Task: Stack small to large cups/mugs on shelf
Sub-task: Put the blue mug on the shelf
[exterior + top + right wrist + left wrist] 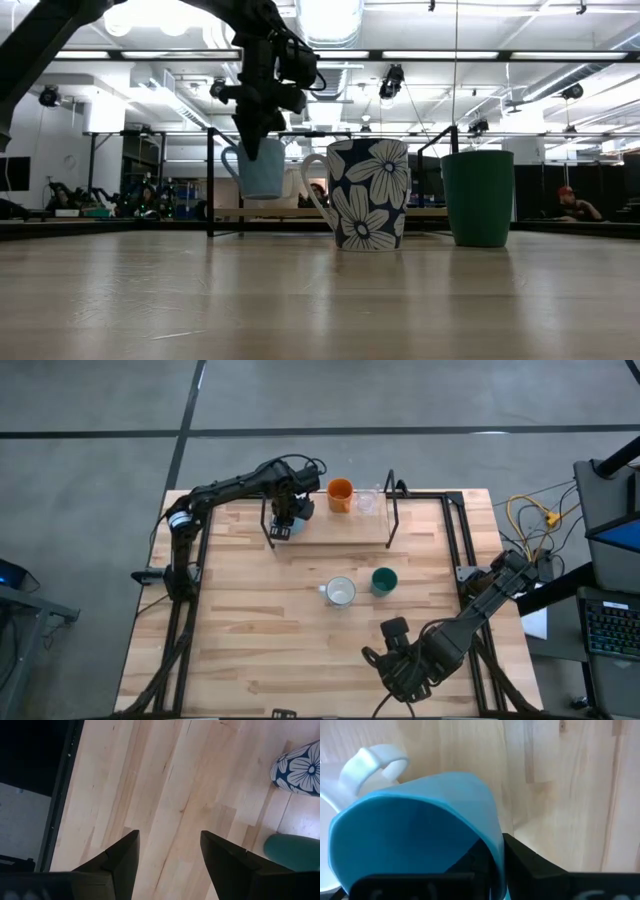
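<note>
My left gripper point(285, 520) is over the left end of the shelf point(345, 532) at the far side, shut on the light blue mug point(262, 166), which also fills the left wrist view point(415, 825). A white mug's handle point(374, 762) shows just beyond it. The orange cup point(340, 493) and the clear glass point(367, 501) stand on the shelf. A white mug with a flower pattern point(340, 592) and the dark green cup point(383, 581) stand on the tabletop. My right gripper point(395, 632) is open and empty near the table's front right. My left gripper holds the light blue mug by its rim wall point(492, 835), one finger inside the mug and one finger point(535, 867) outside. The fingers come from above, pointing down. The mug is upright, its base point(262, 195) a little above the shelf board.
The shelf's black upright posts point(390, 510) stand at its ends. A black rod frame point(455, 535) runs along the table's right side. Bare tabletop lies to the left of the flowered mug and toward the near edge.
</note>
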Tool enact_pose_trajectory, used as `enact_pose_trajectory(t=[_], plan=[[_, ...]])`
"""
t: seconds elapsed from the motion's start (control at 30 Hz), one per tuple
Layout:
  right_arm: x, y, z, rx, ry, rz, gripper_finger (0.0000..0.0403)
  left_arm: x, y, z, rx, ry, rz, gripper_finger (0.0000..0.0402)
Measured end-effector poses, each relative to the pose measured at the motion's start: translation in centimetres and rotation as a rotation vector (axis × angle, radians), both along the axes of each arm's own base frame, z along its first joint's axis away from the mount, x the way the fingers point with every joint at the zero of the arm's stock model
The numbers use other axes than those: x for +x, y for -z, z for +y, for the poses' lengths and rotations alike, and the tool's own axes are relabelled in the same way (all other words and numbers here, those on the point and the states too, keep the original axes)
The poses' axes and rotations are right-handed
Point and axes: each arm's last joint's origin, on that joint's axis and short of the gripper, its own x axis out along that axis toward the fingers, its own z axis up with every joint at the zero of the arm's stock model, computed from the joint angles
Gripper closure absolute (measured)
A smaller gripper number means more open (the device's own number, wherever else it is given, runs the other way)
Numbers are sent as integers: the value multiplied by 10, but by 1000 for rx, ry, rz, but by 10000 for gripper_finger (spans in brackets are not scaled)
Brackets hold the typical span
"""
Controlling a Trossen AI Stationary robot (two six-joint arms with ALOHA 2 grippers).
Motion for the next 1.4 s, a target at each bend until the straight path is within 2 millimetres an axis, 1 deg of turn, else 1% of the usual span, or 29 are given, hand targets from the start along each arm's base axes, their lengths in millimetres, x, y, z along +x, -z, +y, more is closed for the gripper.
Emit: enact_pose_trajectory(t=[0.13,0.47,0.7,0.87,1.23,1.4], plan=[[0,0,0,0,-1,0,199,0,0,0,-2,-18,-1,364],[0,0,0,-1,-5,0,199,0,0,0,-9,-54,-7,267],[0,0,0,-1,-5,-1,199,0,0,0,-9,-63,-7,223],[0,0,0,-1,-5,-1,199,0,-2,0,10,-78,-6,210],[0,0,0,-1,-5,-1,199,-1,-4,0,9,-90,-1,209],[0,0,0,-2,-7,-2,199,-3,-13,-1,17,-109,-21,209]])
